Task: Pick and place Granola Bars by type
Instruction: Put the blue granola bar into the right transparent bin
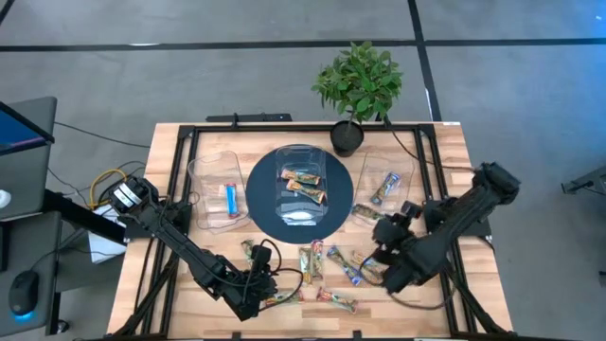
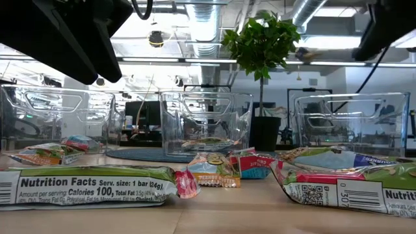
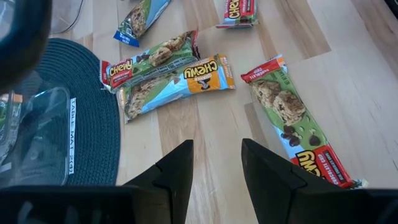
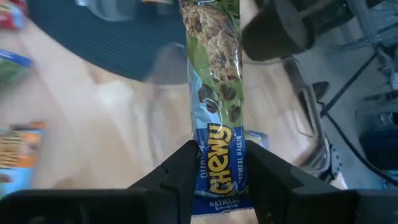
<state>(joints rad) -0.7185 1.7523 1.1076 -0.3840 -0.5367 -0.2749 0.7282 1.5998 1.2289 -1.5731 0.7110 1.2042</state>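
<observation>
Several wrapped granola bars lie loose on the wooden table's near half, among them a green and red bar and two overlapping bars. My left gripper hovers open over bare wood beside the green and red bar, nothing between its fingers. My right gripper is at the right, shut on a blue and green Chewy bar. Three clear tubs stand across the middle: the left tub holds a blue bar, the middle tub several bars, the right tub one bar. My right gripper pinches the Chewy bar by its blue labelled end between its two fingers. The fingers slant down and run along the bar's length. The bar sticks out ahead of the fingertips, lifted clear of the table.
The middle tub sits on a round dark mat. A potted plant stands at the far edge behind the tubs. Black frame rails run along the table's sides. Loose bars lie between the two grippers.
</observation>
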